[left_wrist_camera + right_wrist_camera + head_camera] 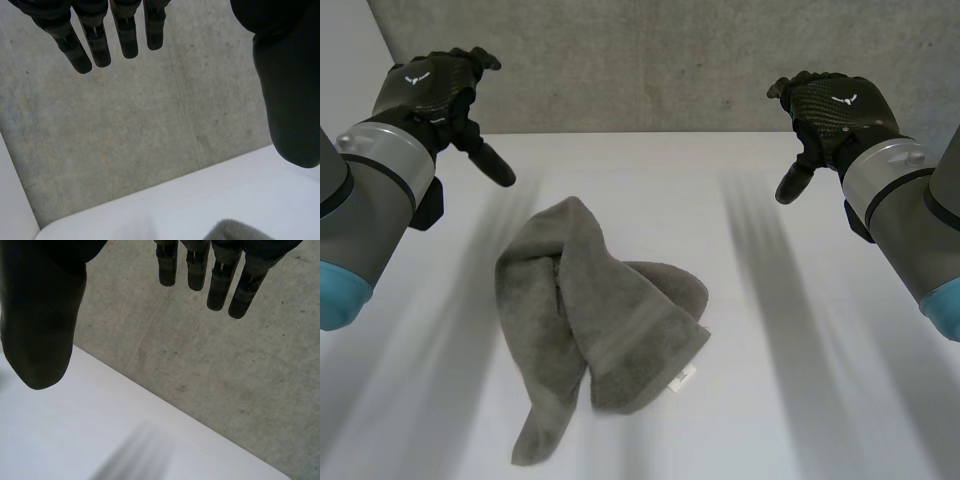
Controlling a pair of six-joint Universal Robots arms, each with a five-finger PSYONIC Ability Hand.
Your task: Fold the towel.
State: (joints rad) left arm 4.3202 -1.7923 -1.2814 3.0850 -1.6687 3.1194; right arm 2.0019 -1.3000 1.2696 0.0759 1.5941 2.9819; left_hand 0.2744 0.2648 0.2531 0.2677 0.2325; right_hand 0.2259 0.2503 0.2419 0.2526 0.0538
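**Adviser:** The white table [800, 300] before the concrete wall [670, 60] held your grey towel [600, 320], bunched and twisted near its middle, with one tail trailing toward the near edge. You had the left hand [435, 85] and right hand [835, 110] raised at the far side, well apart from the cloth. Their fingers [127, 35] were straight and slack, gripping nothing.

**Operator:** So what could have gone wrong?

**Adviser:** The layers overlapped. I judged that if you pinched into the heap you might catch two plies and lock the twist in. No true corner showed clearly.
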